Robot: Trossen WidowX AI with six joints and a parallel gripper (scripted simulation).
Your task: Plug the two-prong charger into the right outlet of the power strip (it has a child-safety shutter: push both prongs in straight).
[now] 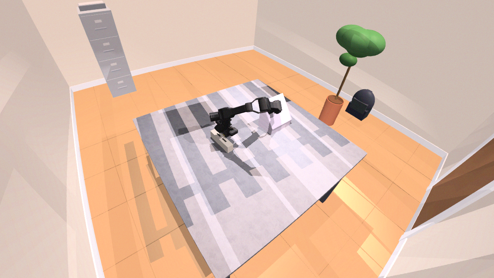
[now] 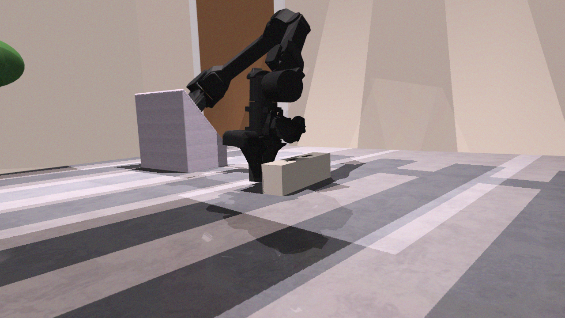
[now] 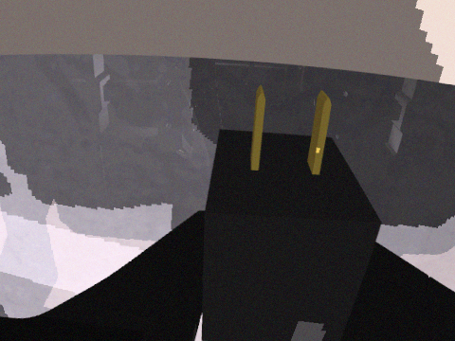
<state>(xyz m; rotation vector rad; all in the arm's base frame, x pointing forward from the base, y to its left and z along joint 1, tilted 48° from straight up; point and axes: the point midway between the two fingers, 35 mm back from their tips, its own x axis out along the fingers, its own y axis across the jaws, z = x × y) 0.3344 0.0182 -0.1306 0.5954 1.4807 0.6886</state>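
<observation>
One table: big slab [image 1: 262,193] with a grey and white striped top, carries the arm, wedge block and power strip, orange tiled floor around it.
Filing cabinet: tall grey one [image 1: 105,51] against the far wall, well apart from the table.
Plant: green blobby crown on a thin stem in an orange pot [image 1: 330,109], off the table's far right corner, dark rounded bag-like thing [image 1: 361,104] just beside it on the floor.
Wedge block: pale lilac block [image 2: 169,132] with a sloped face, sits on the table behind the arm, arm's base end right up against the slope.
Arm: black, folded up and over [image 2: 272,59], wrist pointing pretty much straight down at the table.
Power strip: beige box [image 2: 297,172] lying flat on the table, dark slots visible along its top in the exterior view; from the wrist view only a beige band [image 3: 209,3] across the top of the shot, slots not visible there.
Gripper: black pincer [image 2: 258,164] down low, just beside the strip's near end and partly hidden behind it in the exterior view; clamped tight on the charger, one finger [image 3: 114,322] on either side of the body.
Charger: black boxy plug [image 3: 287,246] pinched between the fingers, hanging over the tabletop next to the strip, not in any outlet yet.
Prongs: two brass blades [image 3: 318,133] sticking out of the charger's face, side by side, tips fully bare, pointing at the shadowed tabletop just short of the strip's edge.
</observation>
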